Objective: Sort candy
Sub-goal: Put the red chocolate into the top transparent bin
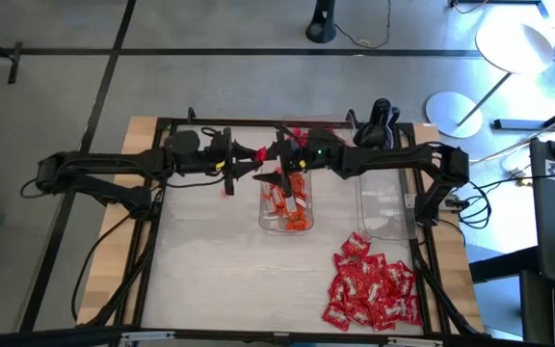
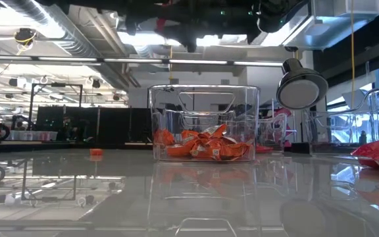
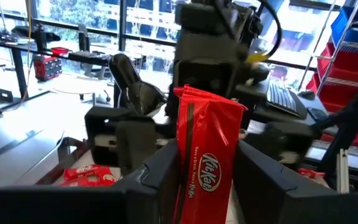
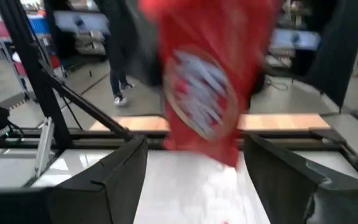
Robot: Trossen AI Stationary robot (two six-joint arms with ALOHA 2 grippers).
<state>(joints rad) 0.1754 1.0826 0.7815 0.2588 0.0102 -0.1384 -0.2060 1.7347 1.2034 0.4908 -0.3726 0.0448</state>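
In the left wrist view, my left gripper (image 3: 209, 163) is shut on one red candy with white marks (image 3: 205, 134), which stands upright. Seen from above, my left gripper (image 1: 256, 157) and my right gripper (image 1: 279, 160) face each other above the far end of the tray of orange candy (image 1: 287, 204). My right gripper (image 4: 194, 158) is open. Its fingers stand on either side of the blurred red candy (image 4: 207, 81) without touching it. A pile of red candy (image 1: 372, 289) lies on the table near its right near corner. My left gripper pinches the red candy between its two fingers (image 3: 166, 171) at the candy's lower end (image 3: 199, 186). It reaches level from the table's left. The candy is lifted clear of the table and stands upright above the fingers, with its free end (image 3: 207, 99) toward my right gripper.
A clear empty tray (image 1: 385, 207) stands to the right of the orange candy's tray (image 2: 202, 148). A few red candies (image 1: 302, 132) lie by the far edge. One small candy (image 1: 227, 190) lies left of the trays. A black frame (image 1: 152, 212) borders the table.
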